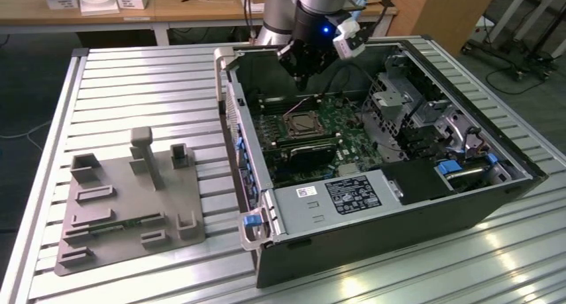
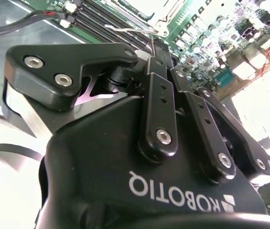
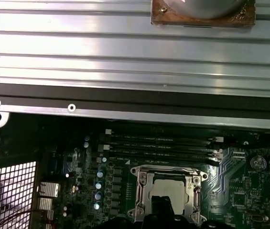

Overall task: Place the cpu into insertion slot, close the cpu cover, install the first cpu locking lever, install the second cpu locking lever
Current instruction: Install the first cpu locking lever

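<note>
The cpu [image 3: 174, 187] is found seated flat in the insertion slot [image 3: 135, 172]. Its pale top shows through the open centre of the cpu cover [image 3: 143, 193], which we judge to be lying down over it rather than standing on its hinge. The slot is our reference for what follows. It sits on the green motherboard [image 3: 242, 191] inside the open computer case [image 1: 372, 248], with the memory slots [image 3: 163, 149] just beside it and parallel to one of its edges. The gripper [image 1: 303, 77] hangs above the slot, apart from it and within the case opening. In the first wrist view its dark fingertips [image 3: 161, 206] cover the cpu's edge farthest from the memory slots, so we judge the chip to lie almost straight below the claw along its line of approach. The cpu is square and offers no long axis; its edges follow those of the slot. The jaws appear drawn together with nothing between them, and we record the claw as closed and empty. In the second wrist view we note a locking lever [image 2: 134, 30], as we take the thin wire near a corner of the slot to be; whether it is latched we cannot tell. One arm serves this rig, so no question of a nearer hand arises.
</note>
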Robot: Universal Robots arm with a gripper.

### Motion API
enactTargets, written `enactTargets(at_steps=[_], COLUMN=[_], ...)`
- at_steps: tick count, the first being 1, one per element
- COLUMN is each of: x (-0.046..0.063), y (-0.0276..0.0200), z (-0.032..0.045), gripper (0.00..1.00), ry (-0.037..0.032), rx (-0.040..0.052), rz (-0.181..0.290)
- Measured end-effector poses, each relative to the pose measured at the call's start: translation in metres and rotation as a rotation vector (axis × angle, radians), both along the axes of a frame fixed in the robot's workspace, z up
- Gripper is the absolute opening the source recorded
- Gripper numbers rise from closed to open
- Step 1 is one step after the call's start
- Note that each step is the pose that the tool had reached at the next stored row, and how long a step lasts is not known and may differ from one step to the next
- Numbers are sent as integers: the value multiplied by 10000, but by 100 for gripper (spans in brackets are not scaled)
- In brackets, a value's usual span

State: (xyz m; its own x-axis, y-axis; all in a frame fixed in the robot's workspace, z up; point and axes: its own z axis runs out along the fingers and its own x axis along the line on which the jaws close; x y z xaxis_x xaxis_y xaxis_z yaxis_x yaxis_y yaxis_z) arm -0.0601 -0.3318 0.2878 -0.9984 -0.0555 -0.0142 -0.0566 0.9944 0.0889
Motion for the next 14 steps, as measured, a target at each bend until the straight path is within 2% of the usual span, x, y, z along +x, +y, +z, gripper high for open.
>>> enactTargets(at_steps=[14], x=[0], y=[95], z=[-258], gripper=[10], ry=[0], rx=[1], rz=[0])
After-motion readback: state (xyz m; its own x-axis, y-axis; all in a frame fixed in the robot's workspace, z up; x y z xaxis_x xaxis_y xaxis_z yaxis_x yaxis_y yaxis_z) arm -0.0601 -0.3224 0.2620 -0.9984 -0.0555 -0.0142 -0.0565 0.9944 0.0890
